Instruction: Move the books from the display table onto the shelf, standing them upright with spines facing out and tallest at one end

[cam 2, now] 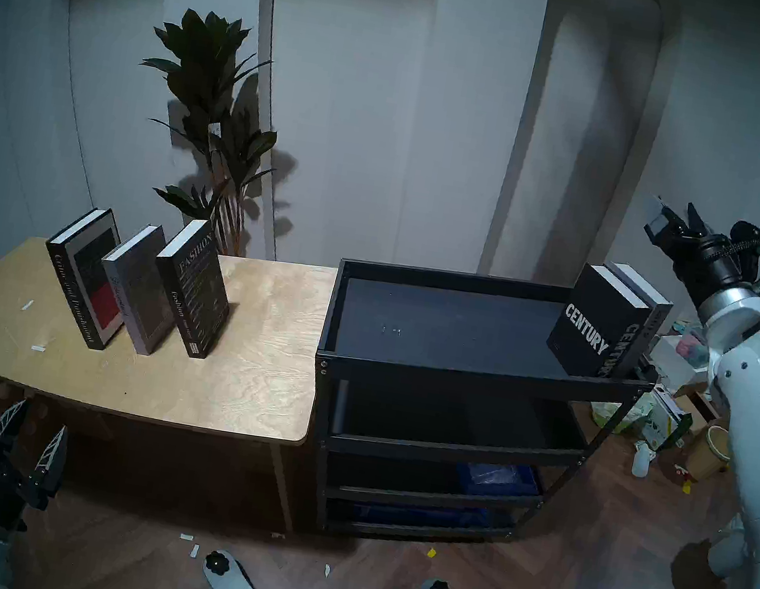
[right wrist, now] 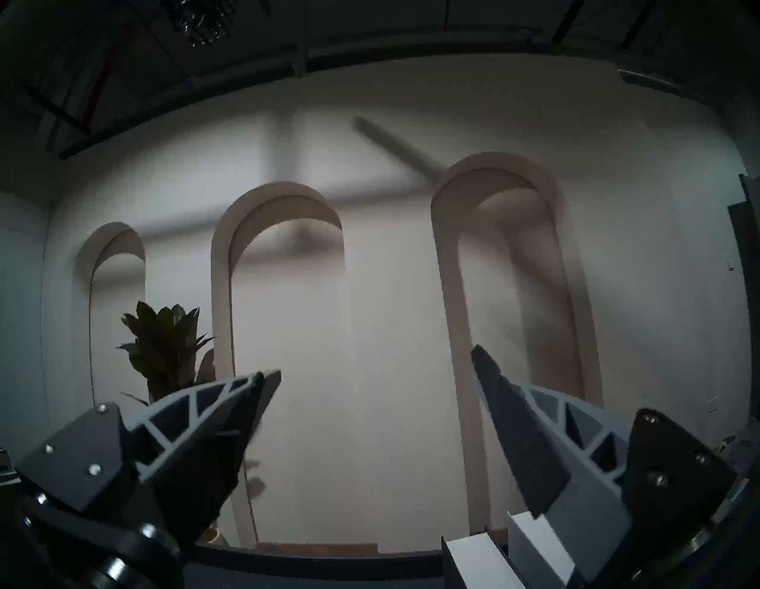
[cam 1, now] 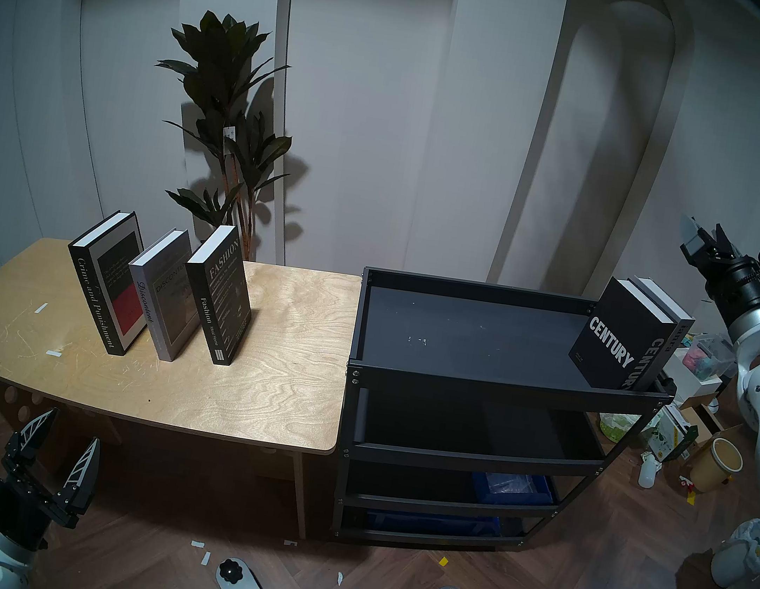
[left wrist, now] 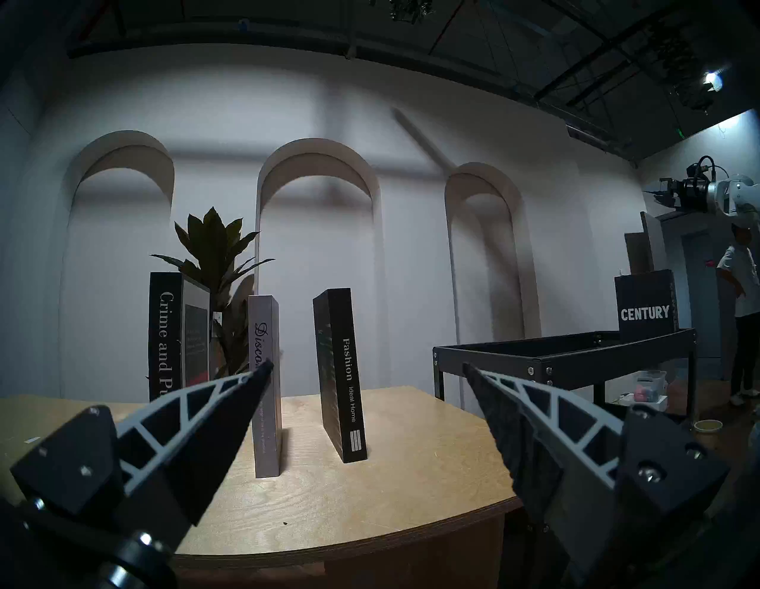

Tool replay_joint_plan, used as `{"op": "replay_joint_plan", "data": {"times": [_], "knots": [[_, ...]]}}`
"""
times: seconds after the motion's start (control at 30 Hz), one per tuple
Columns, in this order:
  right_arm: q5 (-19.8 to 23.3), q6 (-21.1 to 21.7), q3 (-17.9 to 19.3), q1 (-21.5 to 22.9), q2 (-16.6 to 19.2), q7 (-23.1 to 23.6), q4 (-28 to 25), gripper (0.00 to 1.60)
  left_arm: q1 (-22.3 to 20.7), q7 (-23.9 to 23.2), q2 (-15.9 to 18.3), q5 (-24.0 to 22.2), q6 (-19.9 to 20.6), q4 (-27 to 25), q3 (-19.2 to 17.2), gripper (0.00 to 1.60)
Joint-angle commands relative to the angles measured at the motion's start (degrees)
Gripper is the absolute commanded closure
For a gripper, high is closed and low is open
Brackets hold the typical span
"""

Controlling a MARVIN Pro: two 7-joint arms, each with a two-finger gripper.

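The left gripper (cam 1: 65,429) is seen with its jaws spread wide and nothing held between them; it is poised in front of the near edge of the display table (cam 1: 255,395), above the tabletop level. Ahead of these jaws, three books are stood upright on the table, spines turned toward the robot: Crime and Punishment (cam 1: 102,279) to the jaws' left, Discontent (cam 1: 162,293) slightly to the left, and Fashion roughly straight ahead, with gaps between them.

The right gripper (cam 1: 708,236) is likewise held well open and empty, raised above and beyond the far right end of the shelf (cam 1: 479,375). Just below these jaws, two books are stood upright, touching each other, in the right end of the rimmed top tray: Century (cam 1: 616,344) and, on its outer side, a grey book (cam 1: 673,321) whose spine title cannot be read. The rest of the top tray is bare. In the lower tiers, blue bins (cam 1: 513,488) can be made out; their contents cannot be told.
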Motion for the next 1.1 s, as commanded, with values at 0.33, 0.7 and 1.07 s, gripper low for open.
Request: {"op": "replay_joint_plan", "data": {"times": [0.33, 0.7, 1.07], "knots": [[-1.18, -2.90, -11.26, 0.30, -3.36, 4.48, -7.28, 0.00, -0.15, -0.02, 0.10, -0.02, -0.04, -0.11, -0.01, 0.00], [-4.01, -1.11, -22.41, -2.13, -6.69, 5.65, -17.02, 0.00, -0.23, 0.00, 0.14, -0.03, -0.07, -0.01, 0.02, 0.00], [-9.66, 1.74, -33.43, -3.61, -10.84, 2.81, -19.62, 0.00, -0.34, -0.03, 0.18, -0.02, -0.10, -0.05, 0.04, 0.00]]}}
